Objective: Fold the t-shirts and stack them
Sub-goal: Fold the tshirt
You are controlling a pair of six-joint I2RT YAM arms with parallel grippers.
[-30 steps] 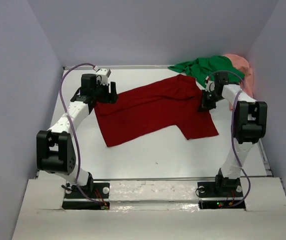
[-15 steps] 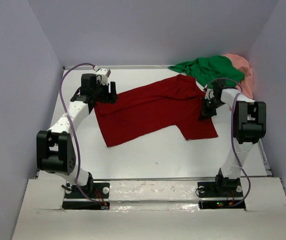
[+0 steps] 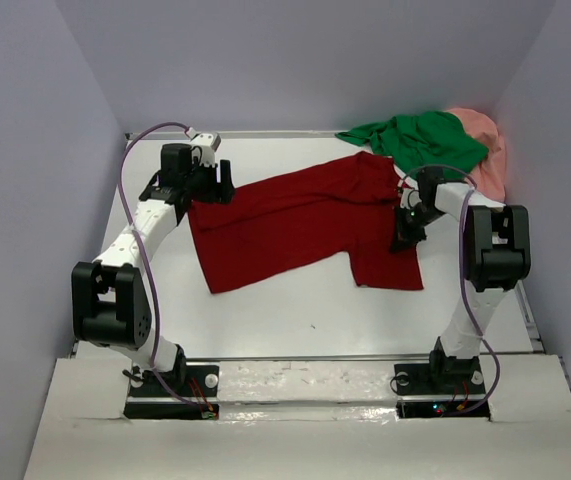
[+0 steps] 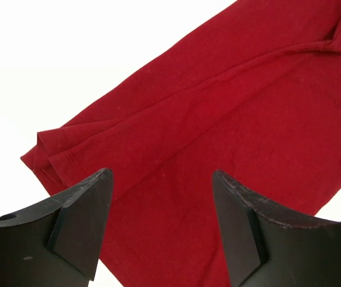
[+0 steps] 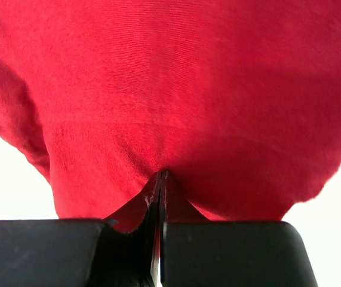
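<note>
While pinched by right gripper (image 5: 159,179), red t-shirt (image 3: 295,215) beneath left gripper's (image 4: 161,179) spread fingers (image 4: 80,221).

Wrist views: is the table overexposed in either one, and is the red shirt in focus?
Left wrist view: the white table is blown out to featureless white; the dark red cloth t-shirt is sharp, hem stitching visible. Right wrist view: table corners equally blown out, shirt weave visible, the shut right gripper nearly black with little detail.
</note>
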